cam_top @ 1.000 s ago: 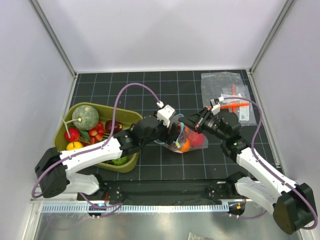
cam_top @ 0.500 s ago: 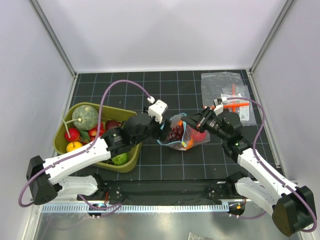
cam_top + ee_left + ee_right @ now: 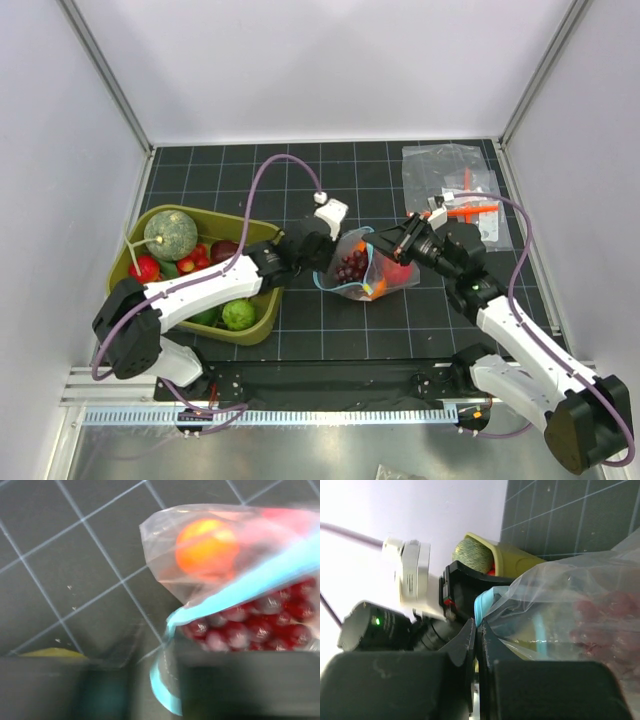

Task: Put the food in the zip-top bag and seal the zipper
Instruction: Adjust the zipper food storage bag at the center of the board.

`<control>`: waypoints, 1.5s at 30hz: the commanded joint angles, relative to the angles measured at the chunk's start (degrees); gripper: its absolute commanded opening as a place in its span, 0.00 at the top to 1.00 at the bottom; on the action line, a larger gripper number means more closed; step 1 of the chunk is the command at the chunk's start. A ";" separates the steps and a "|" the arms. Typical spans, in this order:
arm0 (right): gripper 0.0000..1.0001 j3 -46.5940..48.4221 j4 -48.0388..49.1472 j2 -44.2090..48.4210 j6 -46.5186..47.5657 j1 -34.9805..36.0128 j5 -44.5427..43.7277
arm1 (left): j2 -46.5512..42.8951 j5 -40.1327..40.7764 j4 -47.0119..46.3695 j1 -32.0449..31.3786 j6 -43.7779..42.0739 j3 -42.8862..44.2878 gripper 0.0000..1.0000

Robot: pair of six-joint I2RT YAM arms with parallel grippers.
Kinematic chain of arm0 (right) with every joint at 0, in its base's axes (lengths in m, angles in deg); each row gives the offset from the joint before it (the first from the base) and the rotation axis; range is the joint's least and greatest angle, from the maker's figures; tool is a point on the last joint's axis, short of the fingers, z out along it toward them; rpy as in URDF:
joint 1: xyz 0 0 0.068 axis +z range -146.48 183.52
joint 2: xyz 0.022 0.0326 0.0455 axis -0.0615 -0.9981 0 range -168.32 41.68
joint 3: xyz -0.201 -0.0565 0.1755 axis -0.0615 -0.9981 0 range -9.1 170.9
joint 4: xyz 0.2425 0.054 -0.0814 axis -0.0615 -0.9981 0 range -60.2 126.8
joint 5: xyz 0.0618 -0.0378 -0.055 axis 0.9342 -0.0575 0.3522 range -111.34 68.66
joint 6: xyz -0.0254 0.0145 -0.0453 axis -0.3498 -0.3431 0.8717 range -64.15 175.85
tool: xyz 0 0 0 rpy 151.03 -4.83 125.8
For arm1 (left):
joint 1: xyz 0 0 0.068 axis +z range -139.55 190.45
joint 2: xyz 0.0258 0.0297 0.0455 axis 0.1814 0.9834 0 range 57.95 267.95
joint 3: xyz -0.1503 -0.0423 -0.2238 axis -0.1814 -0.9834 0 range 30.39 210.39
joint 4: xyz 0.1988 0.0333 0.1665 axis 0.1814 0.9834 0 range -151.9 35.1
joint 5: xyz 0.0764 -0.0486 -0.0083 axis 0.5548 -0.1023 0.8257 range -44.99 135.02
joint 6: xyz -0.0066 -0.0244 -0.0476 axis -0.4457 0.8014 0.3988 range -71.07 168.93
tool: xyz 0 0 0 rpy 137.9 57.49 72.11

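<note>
Bag [image 3: 372,272] sits mid worktop [image 3: 300,180], mouth gaping toward 9 o'clock. Inside it are grapes [image 3: 350,265], an orange fruit [image 3: 368,290] and a red fruit [image 3: 400,272]. Right end effector [image 3: 388,242] is at the bag's 1 o'clock, fingers pinched tight on the bag's rim film. Left end effector [image 3: 322,258] is at the bag's 9 o'clock, right at the mouth edge. Can't tell if it is clamped on anything or just near.

Risks:
- The zipper strip [image 3: 260,577] curls and twists down by the left fingers. A pinch there may catch one lip only, so the two halves don't mate.
- Grapes lie right behind the strip, so they could get trapped in the seal or spill if the bag tips.
- The film is thin, so a pull from the left could slip it out of the right pinch.

View differences:
- Top view gives the layout: both arms, and the tub [image 3: 262,232] with the melon [image 3: 170,235] at the bag's 9 o'clock.
- Left wrist view is blurry. Only it shows the strip's curl and how close the grapes sit to it.
- Right wrist view alone shows the fingers meeting on the film.
</note>
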 commanded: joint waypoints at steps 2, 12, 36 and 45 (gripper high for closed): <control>0.99 5.29 -5.70 3.95 7.95 -0.16 -2.00 | -1.07 1.18 0.51 5.60 9.28 5.18 0.95; 0.33 10.66 -18.56 3.08 32.22 -0.16 -7.99 | 0.25 -2.34 5.09 6.58 8.50 11.52 1.00; 0.40 2.49 -11.01 0.80 55.34 27.26 -32.41 | 2.89 -11.58 3.51 15.72 12.28 6.41 1.00; 0.40 1.43 -10.89 -0.96 58.86 31.30 -39.51 | 3.50 -12.01 4.03 16.78 12.19 6.59 1.00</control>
